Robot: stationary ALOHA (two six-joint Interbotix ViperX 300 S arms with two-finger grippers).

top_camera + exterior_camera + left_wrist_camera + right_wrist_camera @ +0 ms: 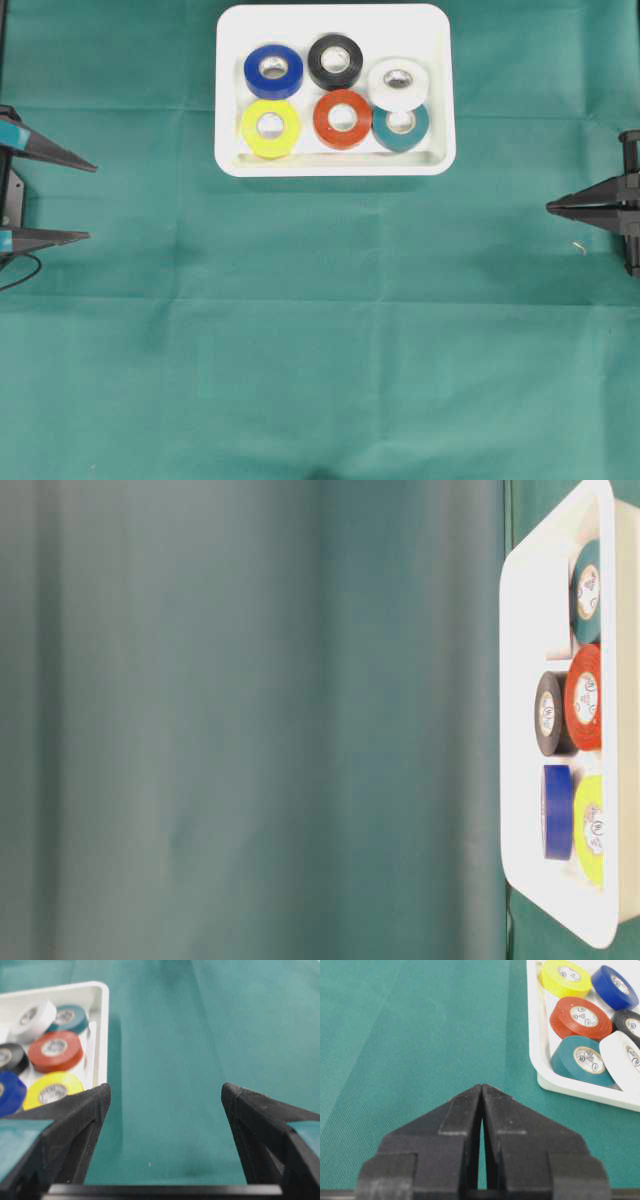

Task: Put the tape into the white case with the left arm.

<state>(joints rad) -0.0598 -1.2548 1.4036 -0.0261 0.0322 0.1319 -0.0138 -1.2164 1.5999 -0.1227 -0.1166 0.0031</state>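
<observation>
Currently all six tape rolls [336, 104] lie inside the white case [440, 90]. The left gripper [75, 200] moves above the tabletop, jaws spread, empty. Risk: any re-entry could knock rolls or shift the case.

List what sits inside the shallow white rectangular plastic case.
The white case holds six tape rolls: blue, black, white, yellow, red and teal. The white roll overlaps the teal one's far edge, partly hiding it.

White case [335, 22], green cloth [320, 330]
</observation>
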